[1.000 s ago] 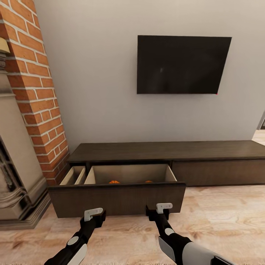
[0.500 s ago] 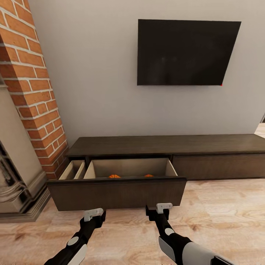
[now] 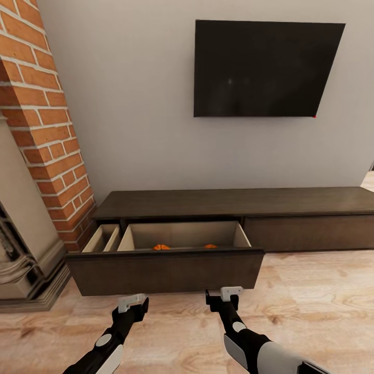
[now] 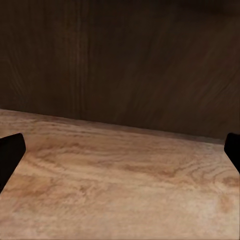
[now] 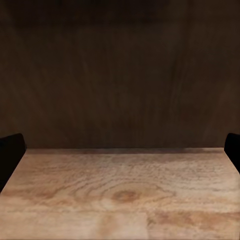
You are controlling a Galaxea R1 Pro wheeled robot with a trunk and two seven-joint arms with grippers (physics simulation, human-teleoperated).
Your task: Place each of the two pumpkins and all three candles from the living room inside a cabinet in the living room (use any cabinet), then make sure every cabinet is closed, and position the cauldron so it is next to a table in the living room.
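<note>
The long, low dark-brown cabinet point(image 3: 234, 202) stands against the wall with its left drawer point(image 3: 166, 270) pulled out. Over the drawer front, the orange tops of two pumpkins point(image 3: 161, 246) point(image 3: 210, 245) show inside the pale drawer. My left gripper point(image 3: 131, 302) and right gripper point(image 3: 228, 294) hover low over the floor just in front of the drawer front, both open and holding nothing. In each wrist view the dark fingertips point(image 4: 10, 152) point(image 5: 11, 150) sit wide apart, facing the drawer front point(image 4: 120, 60) point(image 5: 120, 75). Candles, cauldron and table are out of view.
A brick column point(image 3: 47, 135) and a stone fireplace surround point(image 3: 21, 249) stand close on the left. A black television point(image 3: 265, 70) hangs on the wall above the cabinet. Pale wood floor point(image 3: 311, 301) stretches to the right. The cabinet's right drawer front point(image 3: 311, 231) is shut.
The whole picture has shifted upward, so the camera has moved. The gap between my grippers and the drawer front has grown a little. The drawer stays open as before.
</note>
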